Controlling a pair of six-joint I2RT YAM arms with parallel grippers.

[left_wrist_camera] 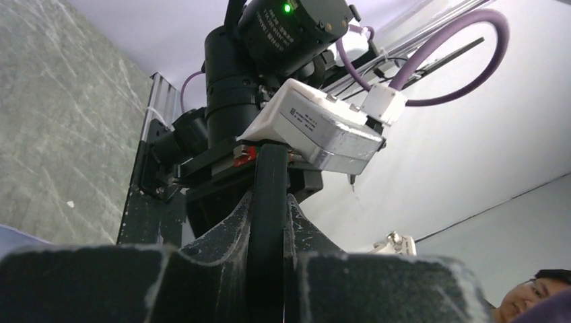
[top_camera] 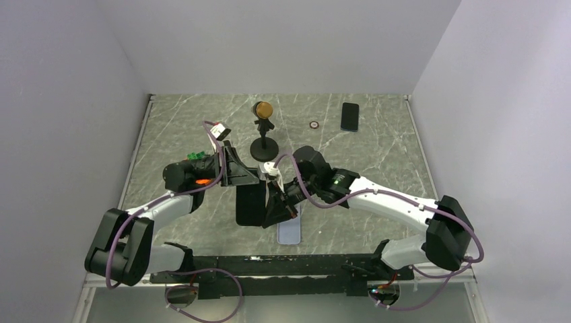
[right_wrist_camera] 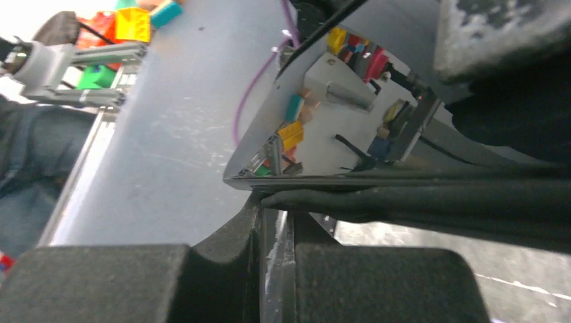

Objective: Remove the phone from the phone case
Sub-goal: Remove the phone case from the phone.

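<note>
The phone case [top_camera: 250,205] is held up off the bench [top_camera: 377,161] at mid-scene, between the two hands. The left hand [left_wrist_camera: 268,269] grips it from the left. Its fingers are drawn narrow on the case's black edge, which runs straight up between them in the left wrist view. The right hand [right_wrist_camera: 276,269] meets the case from the right. Its fingers are pressed almost together at a corner, on what looks like the thin black lip of the case. The phone [right_wrist_camera: 323,134] shows there as a glossy, mirror-like face set inside that lip, just beyond the fingertips, so it sits in the case.

A pale lilac slab [top_camera: 288,231] lies flat on the bench just near of the right hand. Well apart at the far side stand a small stand with a brown ball [top_camera: 262,131], a ring [top_camera: 314,124] and a black phone [top_camera: 349,116].
</note>
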